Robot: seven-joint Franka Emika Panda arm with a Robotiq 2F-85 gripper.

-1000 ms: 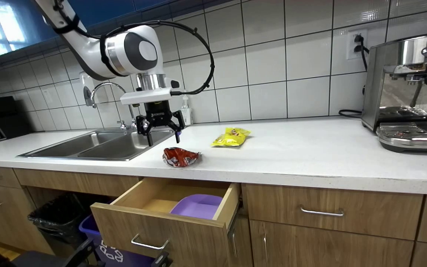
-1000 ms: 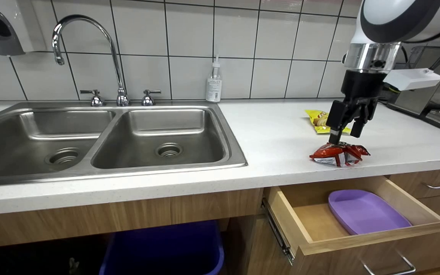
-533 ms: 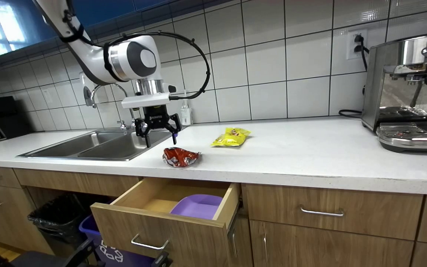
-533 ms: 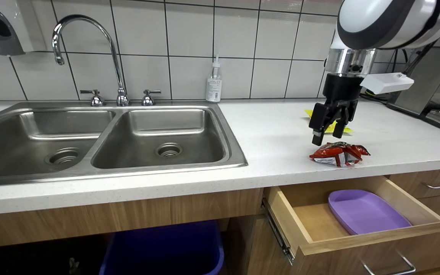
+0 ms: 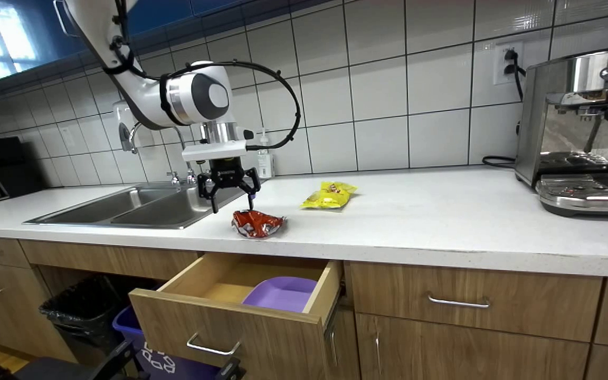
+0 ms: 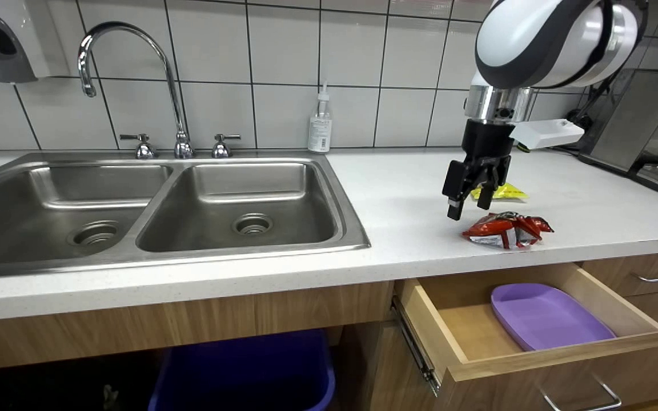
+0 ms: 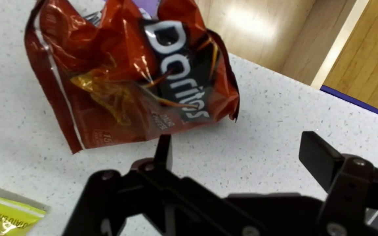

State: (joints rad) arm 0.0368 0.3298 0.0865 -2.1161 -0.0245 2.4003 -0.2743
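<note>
A crumpled red Doritos bag (image 7: 126, 75) lies on the white counter near its front edge; both exterior views show it too, as a red bag (image 5: 255, 224). My gripper (image 7: 236, 144) stands open with bare counter between its fingers. One fingertip (image 7: 165, 147) appears just at the bag's lower edge in the wrist view, the other well to the right of it. In an exterior view the gripper (image 6: 469, 210) hangs above the counter, sink-side of the red bag (image 6: 509, 230), apart from it. A yellow chip bag (image 5: 330, 195) lies farther back, partly hidden behind the fingers in an exterior view.
Below the counter a drawer (image 5: 230, 327) is pulled out, holding a purple tray (image 6: 549, 319). The double sink (image 6: 357, 234) lies to one side, with a faucet (image 6: 163, 63) and soap bottle (image 6: 320, 125) behind. An espresso machine (image 5: 525, 121) stands at the far end.
My gripper has shifted toward the sink side and slightly down; its fingers no longer overlap the red bag in one of the views. Both bags and the drawer stay where they were.
</note>
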